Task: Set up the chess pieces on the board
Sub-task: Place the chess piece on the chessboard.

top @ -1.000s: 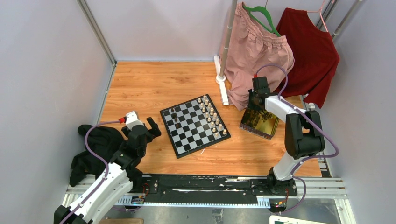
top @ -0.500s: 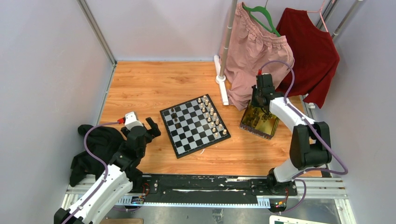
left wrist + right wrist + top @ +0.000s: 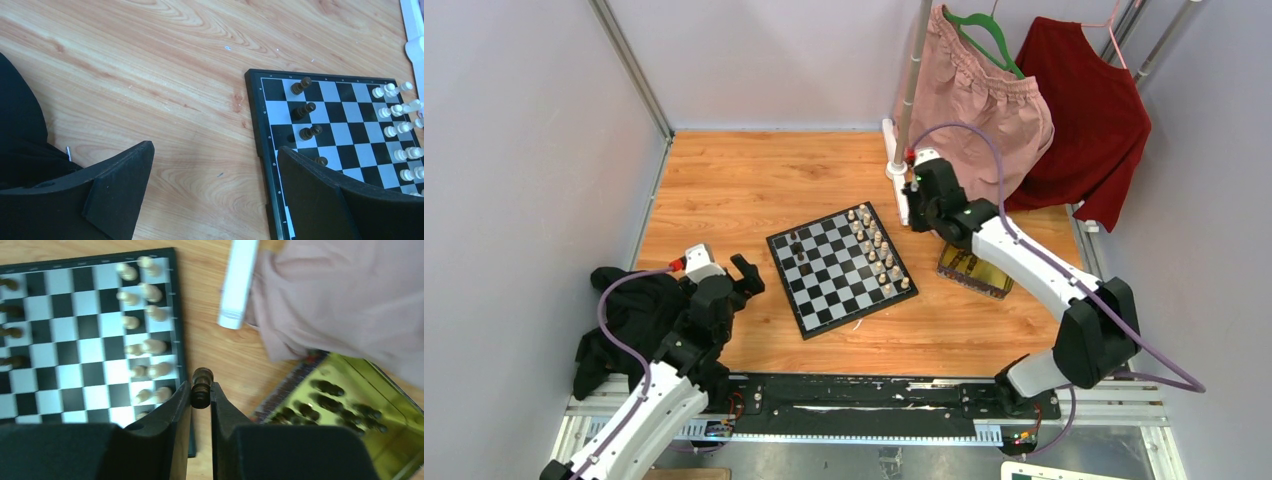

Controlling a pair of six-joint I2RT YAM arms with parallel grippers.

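Note:
The board [image 3: 821,297] lies mid-table, with cream-white pieces [image 3: 879,250] along its right side. Several dark chess pieces [image 3: 796,250] stand in a column near its left edge, also seen in the left wrist view [image 3: 303,111]. My right gripper [image 3: 914,207] hovers just off the board's [image 3: 75,340] right edge, shut on one dark chess piece [image 3: 201,387] that stands upright between its tips [image 3: 201,390]. More dark pieces [image 3: 327,387] lie in the gold tray [image 3: 295,380]. My left gripper [image 3: 724,268] hangs wide open [image 3: 215,155] over bare wood beside the board's [image 3: 340,115] left border, holding nothing.
A gold tray [image 3: 969,275] sits right of the board. Behind it are a white rack base [image 3: 899,185], a pink garment [image 3: 979,110] and a red garment [image 3: 1089,110]. A black cloth [image 3: 629,320] is heaped at the near left.
My right arm has swung left from over the gold tray to the board's right edge, carrying the dark piece. The left arm has barely shifted.

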